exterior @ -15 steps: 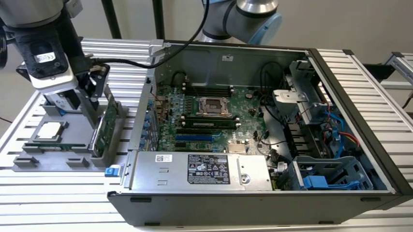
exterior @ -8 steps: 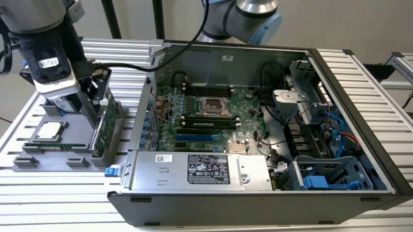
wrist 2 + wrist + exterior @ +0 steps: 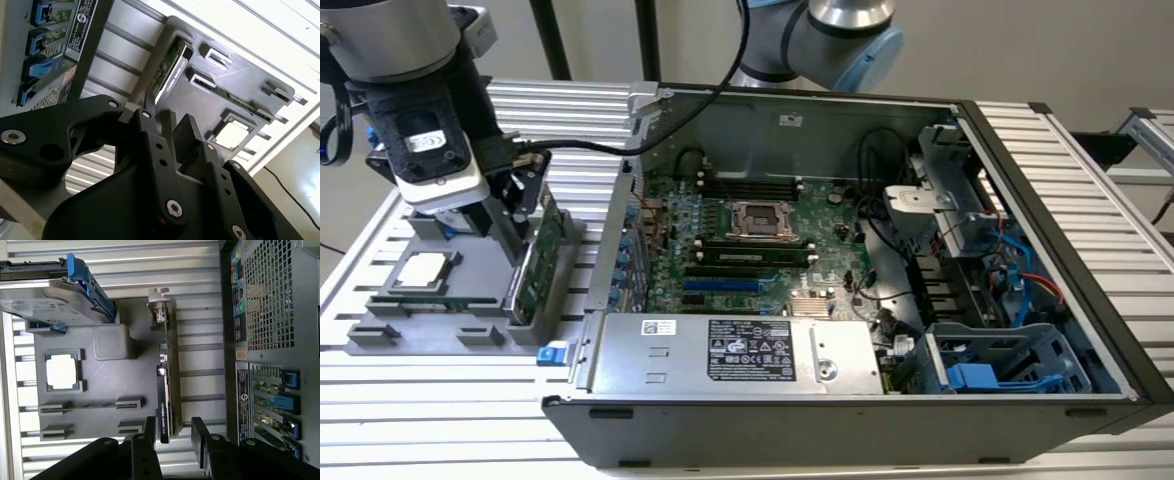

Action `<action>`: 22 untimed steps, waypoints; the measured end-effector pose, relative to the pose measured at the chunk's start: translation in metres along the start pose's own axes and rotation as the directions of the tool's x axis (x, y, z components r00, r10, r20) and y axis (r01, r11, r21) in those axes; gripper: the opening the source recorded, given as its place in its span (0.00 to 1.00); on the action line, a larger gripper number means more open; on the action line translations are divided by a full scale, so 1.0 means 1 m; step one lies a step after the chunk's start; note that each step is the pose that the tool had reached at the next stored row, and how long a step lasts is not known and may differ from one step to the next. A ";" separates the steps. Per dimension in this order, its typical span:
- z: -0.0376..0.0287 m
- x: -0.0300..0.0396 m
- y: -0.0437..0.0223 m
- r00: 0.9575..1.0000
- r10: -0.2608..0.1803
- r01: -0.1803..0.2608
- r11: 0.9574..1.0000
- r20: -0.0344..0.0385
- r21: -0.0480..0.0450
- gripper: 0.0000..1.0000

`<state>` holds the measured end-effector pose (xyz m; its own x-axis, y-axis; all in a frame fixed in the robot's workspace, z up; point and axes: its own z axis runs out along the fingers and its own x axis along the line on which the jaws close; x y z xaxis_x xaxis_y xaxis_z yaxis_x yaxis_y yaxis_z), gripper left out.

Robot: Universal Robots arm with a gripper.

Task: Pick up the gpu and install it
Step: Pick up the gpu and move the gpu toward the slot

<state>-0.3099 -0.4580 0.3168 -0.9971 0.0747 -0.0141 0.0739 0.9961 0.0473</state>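
First wrist view flags your risk: the gpu (image 3: 168, 370) sits nearer one finger than the other, so a closing grip could, I judge, tilt it in its slot or catch only its end; gripper (image 3: 175, 432) spread wide, holding nothing; gpu stands on edge in the tray (image 3: 100, 385) beside the case (image 3: 270, 300), its near end between your fingers.

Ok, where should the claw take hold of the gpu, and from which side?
Probably by its free top edge, coming straight down. The gpu stands on edge in the gray holder, both flat faces exposed, so the open claw can straddle board and cooler.
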 end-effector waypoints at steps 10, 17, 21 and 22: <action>0.0090 0.0032 -0.0006 1.000 0.000 0.000 1.000 0.000 0.000 1.00; 0.0167 0.0037 -0.0009 1.000 -0.002 0.002 1.000 0.000 0.000 1.00; 0.0208 0.0038 -0.0011 1.000 -0.008 0.008 1.000 0.001 -0.001 1.00; 0.0218 0.0039 -0.0012 1.000 -0.009 0.009 1.000 0.002 -0.001 1.00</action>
<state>-0.3135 -0.4579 0.2949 -0.9977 0.0656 -0.0168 0.0647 0.9967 0.0482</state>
